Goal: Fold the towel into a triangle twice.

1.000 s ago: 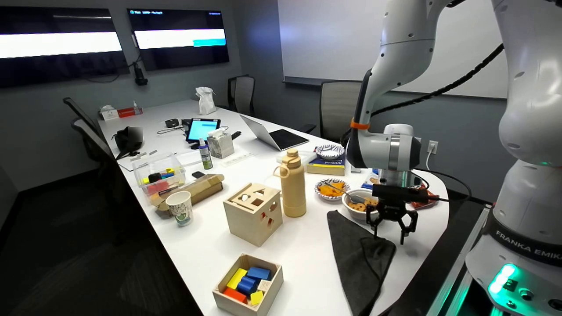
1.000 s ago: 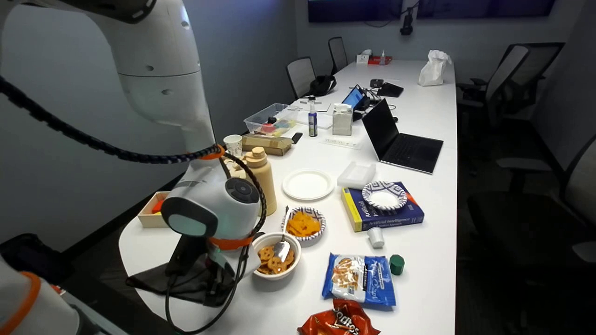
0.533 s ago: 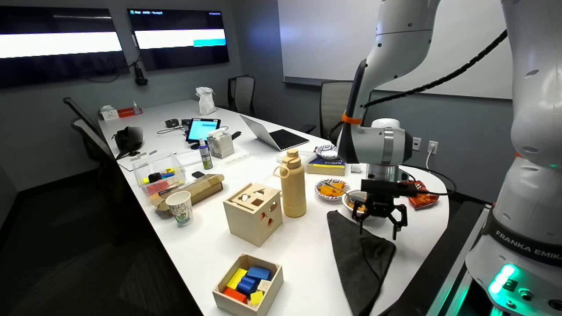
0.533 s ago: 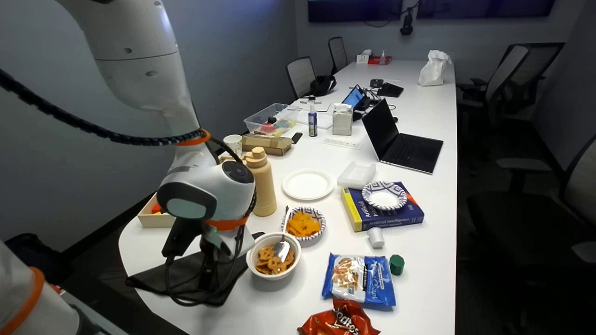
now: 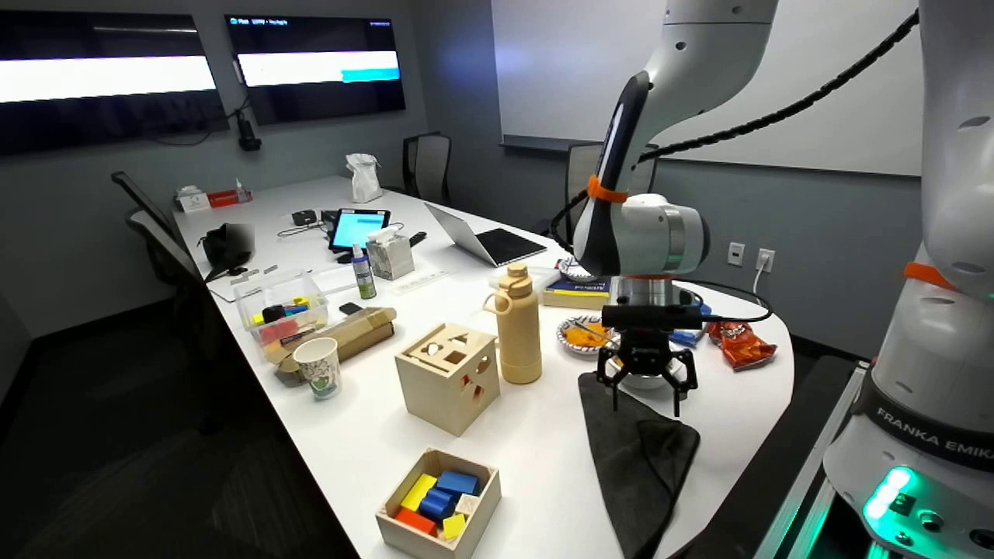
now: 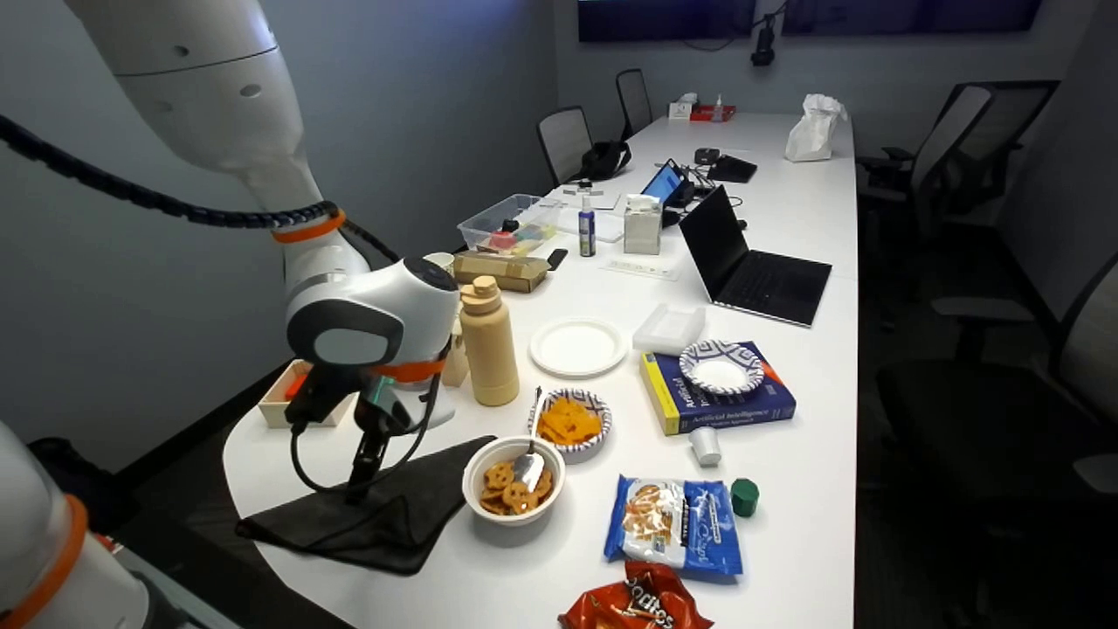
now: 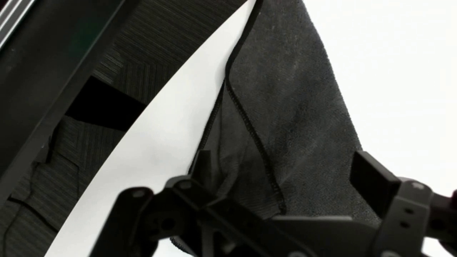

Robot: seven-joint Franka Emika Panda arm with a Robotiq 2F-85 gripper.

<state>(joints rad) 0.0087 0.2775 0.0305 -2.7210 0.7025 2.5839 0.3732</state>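
Note:
The dark grey towel (image 5: 621, 458) lies folded into a long, roughly triangular shape near the table's rounded end. It shows in both exterior views (image 6: 437, 480) and fills the middle of the wrist view (image 7: 303, 107). A dark hem runs along its length, and a narrower layer with a corner lies along one side. My gripper (image 5: 646, 404) is open and empty above the towel's wider part. In the wrist view my gripper (image 7: 280, 164) has its fingers apart, one over each side of the towel. Part of the towel's wide end is hidden behind the gripper.
A white bowl (image 6: 515, 519) of snacks stands right beside the towel. A tan bottle (image 5: 519, 334), a wooden shape-sorter box (image 5: 435, 392) and a wooden box of blocks (image 5: 419, 540) stand on the table. The table's curved edge (image 7: 142, 110) runs close along the towel.
My open gripper has moved left and slightly up in an exterior view, uncovering more of the towel and the chip bag. The towel lies unchanged.

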